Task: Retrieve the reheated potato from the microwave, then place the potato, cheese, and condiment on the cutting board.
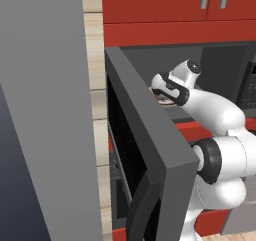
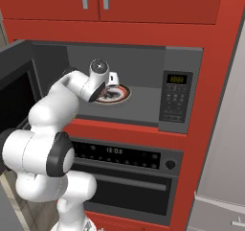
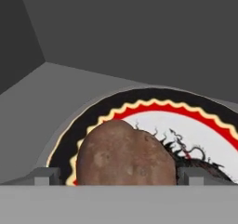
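Observation:
The microwave [image 2: 143,64] stands with its door [image 1: 150,135] swung wide to the left. Inside, the brown potato [image 3: 125,155] lies on a round plate [image 3: 186,110] with a black, red and cream rim. My arm reaches into the cavity. My gripper [image 3: 118,176] is open, low over the plate, with one fingertip [image 3: 46,175] on each side of the potato and a small gap at the left one. In the right base view the hand [image 2: 109,81] hovers over the plate [image 2: 123,96]. The cheese, condiment and cutting board are out of view.
The microwave's control panel [image 2: 174,98] is on its right side. An oven [image 2: 124,177] with a display and a knob sits below it, and red cabinets [image 2: 143,5] hang above. A tall grey panel [image 1: 45,110] stands close on the left.

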Controlling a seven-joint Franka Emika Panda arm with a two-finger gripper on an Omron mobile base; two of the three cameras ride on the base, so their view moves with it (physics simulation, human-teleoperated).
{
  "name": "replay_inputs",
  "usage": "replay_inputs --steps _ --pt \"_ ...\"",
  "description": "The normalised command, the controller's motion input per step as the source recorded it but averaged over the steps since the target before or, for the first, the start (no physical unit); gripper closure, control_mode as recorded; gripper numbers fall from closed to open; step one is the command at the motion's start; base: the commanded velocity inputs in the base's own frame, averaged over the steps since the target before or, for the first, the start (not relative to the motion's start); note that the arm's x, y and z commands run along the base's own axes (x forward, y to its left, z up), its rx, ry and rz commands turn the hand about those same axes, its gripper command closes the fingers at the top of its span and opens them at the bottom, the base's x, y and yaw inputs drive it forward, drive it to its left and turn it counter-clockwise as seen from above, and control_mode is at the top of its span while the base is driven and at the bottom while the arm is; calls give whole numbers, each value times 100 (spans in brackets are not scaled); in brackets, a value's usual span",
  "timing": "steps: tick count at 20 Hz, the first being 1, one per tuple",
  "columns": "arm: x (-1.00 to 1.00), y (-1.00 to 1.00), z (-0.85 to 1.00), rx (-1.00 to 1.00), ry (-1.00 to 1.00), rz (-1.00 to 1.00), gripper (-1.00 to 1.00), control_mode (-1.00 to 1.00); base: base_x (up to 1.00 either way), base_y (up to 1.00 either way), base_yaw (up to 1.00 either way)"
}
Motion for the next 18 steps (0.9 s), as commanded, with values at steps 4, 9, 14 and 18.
replay_inputs --steps 4,9,14,18 --pt "12 0 -14 -4 0 2 -100 -100 0 0 0" --pt "15 0 -13 -4 0 2 -100 -100 0 0 0" --pt "10 0 -15 -4 0 2 -100 -100 0 0 0" --pt "9 0 -14 -3 0 1 -100 -100 0 0 0"
